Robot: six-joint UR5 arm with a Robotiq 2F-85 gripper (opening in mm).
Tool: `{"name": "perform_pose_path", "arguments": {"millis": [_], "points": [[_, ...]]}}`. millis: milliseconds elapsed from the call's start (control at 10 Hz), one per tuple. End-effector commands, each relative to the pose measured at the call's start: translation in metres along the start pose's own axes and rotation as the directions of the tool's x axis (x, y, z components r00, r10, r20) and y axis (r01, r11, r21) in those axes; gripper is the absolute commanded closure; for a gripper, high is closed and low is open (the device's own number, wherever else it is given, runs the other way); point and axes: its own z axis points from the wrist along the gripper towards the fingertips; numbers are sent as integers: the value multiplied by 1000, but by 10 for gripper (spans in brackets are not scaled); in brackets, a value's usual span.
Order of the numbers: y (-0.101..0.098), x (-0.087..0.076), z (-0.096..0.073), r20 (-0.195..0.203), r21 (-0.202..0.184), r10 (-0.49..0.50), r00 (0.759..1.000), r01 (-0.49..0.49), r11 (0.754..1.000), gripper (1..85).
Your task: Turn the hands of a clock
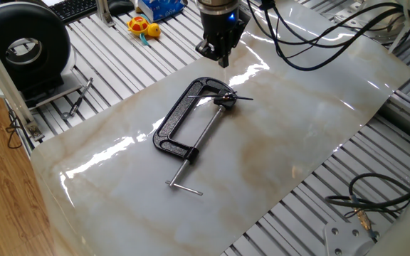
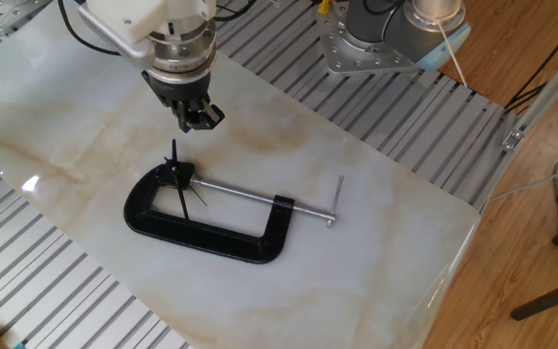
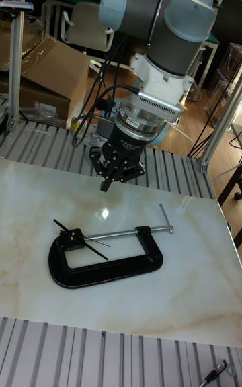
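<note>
The clock point(image 1: 223, 100) is a tiny dark hub held in the jaw of a black C-clamp point(image 1: 174, 119) lying flat on the marble sheet. Its thin black hands point(image 2: 174, 155) stick out from the hub point(image 2: 181, 175); one long pointer crosses the clamp's opening point(image 3: 95, 248). My gripper point(image 2: 200, 120) hangs in the air above and behind the clock end of the clamp, clear of it. The fingers are pressed together and hold nothing. The same gripper point(image 1: 221, 59) point(image 3: 105, 186) points straight down in the other views.
The clamp's steel screw with its T-bar point(image 2: 334, 202) runs toward the sheet's right side. A slotted metal table point(image 1: 112, 57) surrounds the marble sheet point(image 1: 283, 142). A black round device point(image 1: 23, 50), a yellow toy point(image 1: 143, 28) and cables point(image 1: 312, 43) lie beyond it.
</note>
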Motion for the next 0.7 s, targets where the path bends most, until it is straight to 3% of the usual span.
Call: {"name": "perform_pose_path", "arguments": {"millis": [0, 200, 300, 400, 500, 600], "points": [[5, -1, -1, 15, -30, -23, 1000, 24, 999, 840], [1, -3, -1, 21, -17, 12, 1000, -12, 1000, 843], [35, 1, -4, -1, -148, 46, 999, -46, 988, 843], [60, -4, -9, 13, -242, 56, 998, -51, 969, 843], [47, -9, -6, 36, -195, 35, 999, -28, 980, 843], [46, -12, -6, 54, -189, 3, 999, 7, 982, 843]]}}
